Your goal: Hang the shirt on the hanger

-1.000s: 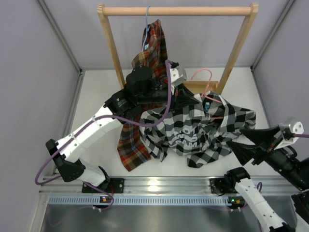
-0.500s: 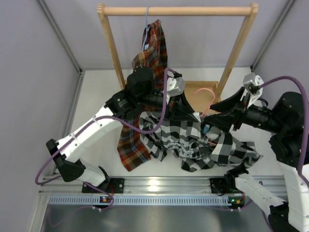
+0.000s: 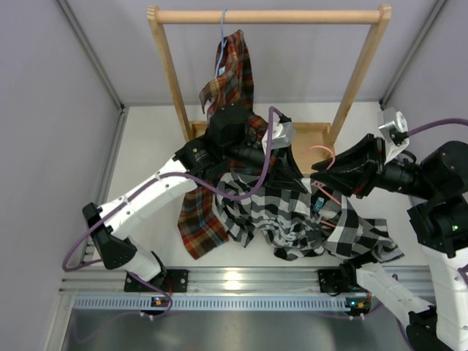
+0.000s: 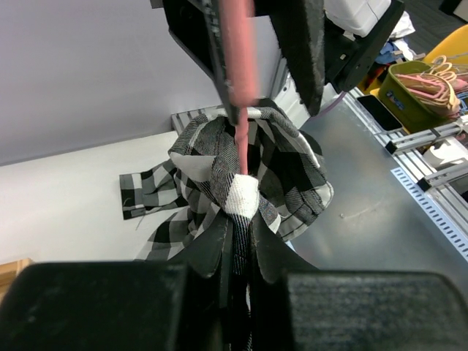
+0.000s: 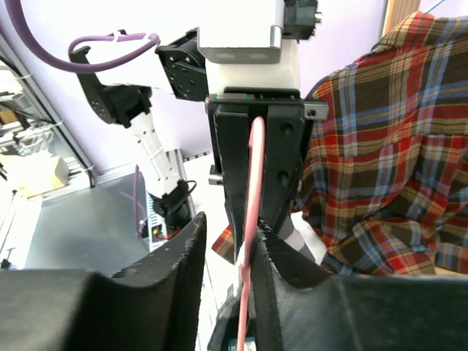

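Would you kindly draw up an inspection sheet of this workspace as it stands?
Surface: white table, its centre covered by cloth.
Job's things: black-and-white check shirt bunched around the thin pink wire hanger, not yet hung neatly.
Clutter: red tartan shirt on a light blue hanger, its lower part spread on the table.
Grippers: left gripper shut on the check shirt; right gripper straddling the pink wire, a gap showing.
Cables: purple cable from the left arm loops over the check shirt.
Surroundings: wooden clothes rack; grey walls.
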`<state>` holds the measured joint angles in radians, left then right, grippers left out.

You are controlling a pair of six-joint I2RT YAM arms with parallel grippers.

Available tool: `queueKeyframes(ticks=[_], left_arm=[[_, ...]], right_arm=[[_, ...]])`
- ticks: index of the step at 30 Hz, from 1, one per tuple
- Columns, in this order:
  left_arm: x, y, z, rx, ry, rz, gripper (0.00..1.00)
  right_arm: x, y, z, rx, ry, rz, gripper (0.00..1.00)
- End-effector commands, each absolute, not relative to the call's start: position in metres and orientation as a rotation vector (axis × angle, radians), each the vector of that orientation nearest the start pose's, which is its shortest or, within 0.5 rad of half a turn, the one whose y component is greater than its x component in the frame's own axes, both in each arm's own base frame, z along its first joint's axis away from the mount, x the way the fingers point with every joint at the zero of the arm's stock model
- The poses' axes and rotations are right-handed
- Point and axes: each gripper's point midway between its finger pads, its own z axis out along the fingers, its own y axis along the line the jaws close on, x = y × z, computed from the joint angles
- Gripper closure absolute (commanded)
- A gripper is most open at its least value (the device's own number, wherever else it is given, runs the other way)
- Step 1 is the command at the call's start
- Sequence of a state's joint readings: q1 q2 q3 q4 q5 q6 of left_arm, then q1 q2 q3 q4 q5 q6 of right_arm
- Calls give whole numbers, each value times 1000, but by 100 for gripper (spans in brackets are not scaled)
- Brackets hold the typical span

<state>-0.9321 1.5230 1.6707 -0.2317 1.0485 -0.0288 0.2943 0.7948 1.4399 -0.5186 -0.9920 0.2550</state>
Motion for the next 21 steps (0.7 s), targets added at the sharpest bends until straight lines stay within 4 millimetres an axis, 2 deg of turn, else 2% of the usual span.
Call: queueKeyframes(ticks=[1, 4, 11, 12, 13, 14, 17, 18, 19, 20, 21], left_arm=[[102, -409, 450, 1529, 952, -1565, 100], [104, -411, 451, 1521, 958, -1562, 100], [100, -407, 456, 1525, 937, -1562, 100], [100, -407, 456, 1525, 937, -1562, 100], [100, -407, 456, 1524, 937, -1562, 100], [100, -407, 457, 1523, 939, -1562, 100], [102, -407, 456, 1509, 952, -1551, 100], [109, -409, 456, 1477, 977, -1518, 64], [113, -407, 460, 1445, 983, -1477, 40], [119, -408, 459, 1412, 1010, -1440, 20], [135, -409, 461, 1336, 1056, -1359, 2]], right_arm=[[106, 199, 488, -921, 1292, 1180, 76], [109, 200, 483, -920, 1307, 1191, 82], [113, 197, 474, -891, 1318, 1152, 81], [113, 197, 474, -893, 1316, 1150, 83], [113, 197, 473, -894, 1314, 1148, 97], [112, 196, 474, -894, 1310, 1142, 100], [109, 193, 479, -880, 1289, 1114, 100], [112, 190, 482, -845, 1292, 1086, 100], [108, 186, 488, -830, 1274, 1065, 100], [111, 183, 487, -790, 1298, 1040, 100], [113, 179, 487, -774, 1307, 1006, 100]])
